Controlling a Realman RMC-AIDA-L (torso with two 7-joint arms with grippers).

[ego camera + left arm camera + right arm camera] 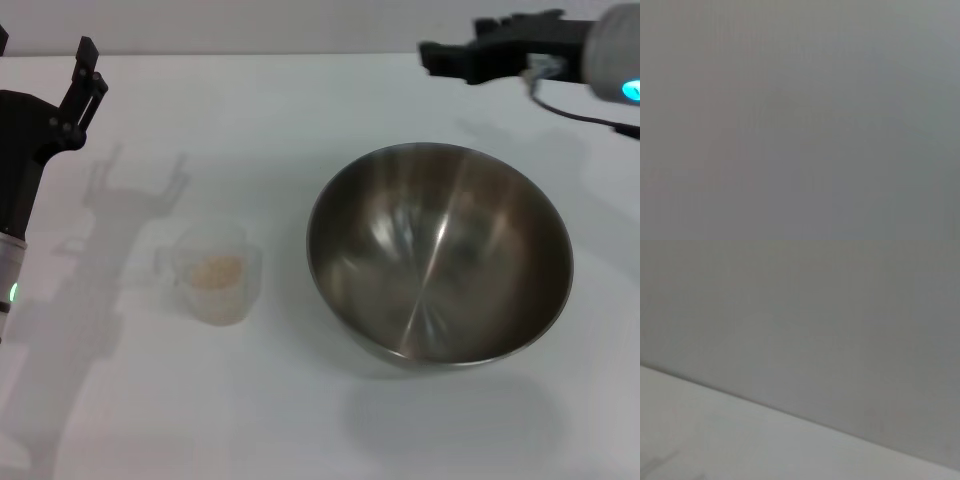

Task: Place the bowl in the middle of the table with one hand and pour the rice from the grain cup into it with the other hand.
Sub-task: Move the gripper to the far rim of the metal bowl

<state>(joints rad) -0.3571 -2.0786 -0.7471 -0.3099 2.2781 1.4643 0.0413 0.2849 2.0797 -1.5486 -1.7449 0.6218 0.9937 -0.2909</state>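
While neither hand held anything, the table (300, 420) carried the bowl (440, 255) just below the right gripper (432, 55), whose finger state I couldn't tell. The grain cup (215, 272) with rice (217, 270) sat below and right of the left gripper (88, 65), fingers apart. Judged step: bowl roughly placed, pour pending. Next: right descends to bowl.

No readable text, label or number anywhere.
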